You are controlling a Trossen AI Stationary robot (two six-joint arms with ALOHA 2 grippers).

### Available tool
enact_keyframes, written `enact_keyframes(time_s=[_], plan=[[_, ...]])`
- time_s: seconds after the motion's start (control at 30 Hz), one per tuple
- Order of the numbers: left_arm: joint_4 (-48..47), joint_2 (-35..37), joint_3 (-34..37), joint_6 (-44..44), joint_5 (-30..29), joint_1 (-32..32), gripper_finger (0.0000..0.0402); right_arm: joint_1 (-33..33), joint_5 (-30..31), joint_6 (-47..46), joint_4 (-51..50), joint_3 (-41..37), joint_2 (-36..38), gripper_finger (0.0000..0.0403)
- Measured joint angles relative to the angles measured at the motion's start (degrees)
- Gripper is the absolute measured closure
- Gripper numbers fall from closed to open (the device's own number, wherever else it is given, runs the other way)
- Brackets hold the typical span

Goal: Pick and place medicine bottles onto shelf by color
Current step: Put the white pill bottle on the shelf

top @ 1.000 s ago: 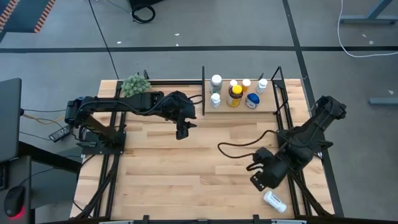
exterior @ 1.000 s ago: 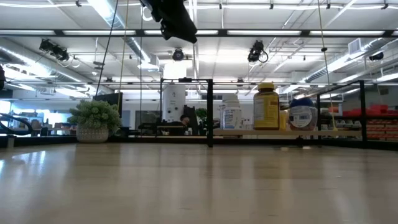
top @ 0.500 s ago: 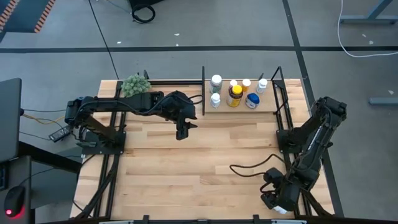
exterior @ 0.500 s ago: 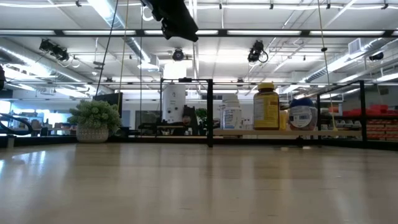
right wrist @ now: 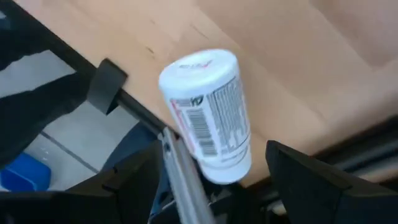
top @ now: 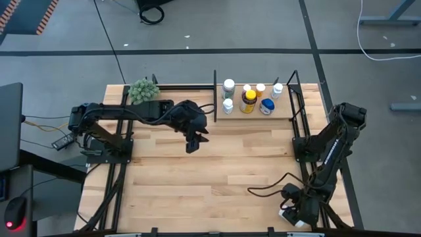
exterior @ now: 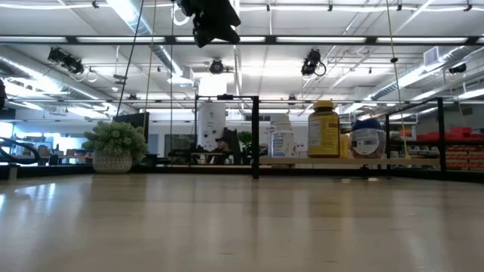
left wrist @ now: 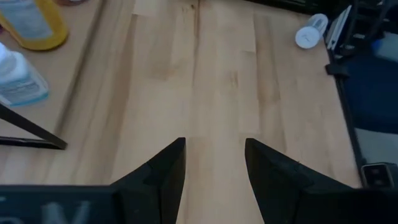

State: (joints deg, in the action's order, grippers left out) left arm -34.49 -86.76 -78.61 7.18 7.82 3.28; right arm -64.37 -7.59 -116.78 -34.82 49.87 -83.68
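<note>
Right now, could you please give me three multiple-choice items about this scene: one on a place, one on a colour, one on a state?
1. Where is the lying white bottle?
A. on the shelf
B. at the table's near right edge
C. beside the plant

2. What colour is the lid of the amber bottle?
A. yellow
B. red
C. black

3. How is the left gripper?
A. open
B. holding a bottle
C. shut

Key: 1 B, the right gripper straddles it there; 2 A, high view; 3 A, fingers apart, nothing between.
</note>
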Motion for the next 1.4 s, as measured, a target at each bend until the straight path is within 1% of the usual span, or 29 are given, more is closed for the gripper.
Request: enact_keyframes(time_s=[0.13, 0.2, 0.4, 0.5, 0.63, 0.73, 0.87, 1.0, 1.1, 1.13, 1.2, 1.33, 1.4], plan=[[0.5, -0.1, 0.0, 2.6, 0.0, -1.2, 0.0230, -1.3, 3.1, 2.9, 2.4, -1.3, 0.0, 0.0111], [0.5, -0.1, 0.0, 3.3, -0.1, -1.7, 0.0230, -1.5, 3.5, 4.9, 3.7, -1.6, -0.5, 0.0111], [2.4, -0.1, 0.0, 7.1, -0.3, -2.9, 0.0230, -2.1, -1.6, 12.6, 8.1, -1.7, -7.3, 0.0111], [3.9, -0.1, 0.0, 9.2, -1.4, -3.7, 0.0230, -2.1, -1.9, 12.3, 8.3, -1.7, -10.2, 0.0111], [5.0, -0.1, 0.0, 10.6, -3.4, -4.6, 0.0230, -2.1, -1.9, 10.9, 8.2, -1.7, -12.4, 0.0112], [5.9, -0.1, 0.0, 10.6, -3.6, -4.8, 0.0230, -2.1, -1.2, 11.3, 7.6, -1.7, -12.3, 0.0127], [7.7, -0.1, 0.0, 10.3, -3.7, -4.8, 0.0230, -1.5, 1.9, 11.6, 6.5, -1.7, -11.8, 0.0169], [9.1, -0.2, 0.0, 9.7, -3.7, -4.8, 0.0230, -0.3, 3.9, 11.9, 6.5, -1.6, -11.8, 0.0172], [9.4, -0.2, 0.0, 9.7, -3.7, -4.7, 0.0230, 1.5, 4.8, 12.7, 4.5, -1.6, -10.0, 0.0172], [9.4, -0.2, 0.0, 9.7, -3.7, -4.8, 0.0230, 2.2, 5.5, 12.8, 2.7, -1.3, -8.8, 0.0172], [9.2, -0.2, 0.0, 9.7, -3.5, -4.7, 0.0230, 4.0, 8.9, 13.9, -2.9, 0.5, -5.6, 0.0172], [9.6, -0.2, 0.0, 10.1, -3.3, -4.4, 0.0228, 8.9, 20.6, 21.3, -16.1, 6.8, 1.8, 0.0172], [12.3, -0.2, 0.0, 10.1, -1.6, -4.1, 0.0221, 12.0, 25.9, 27.3, -19.4, 10.3, 4.9, 0.0172]])
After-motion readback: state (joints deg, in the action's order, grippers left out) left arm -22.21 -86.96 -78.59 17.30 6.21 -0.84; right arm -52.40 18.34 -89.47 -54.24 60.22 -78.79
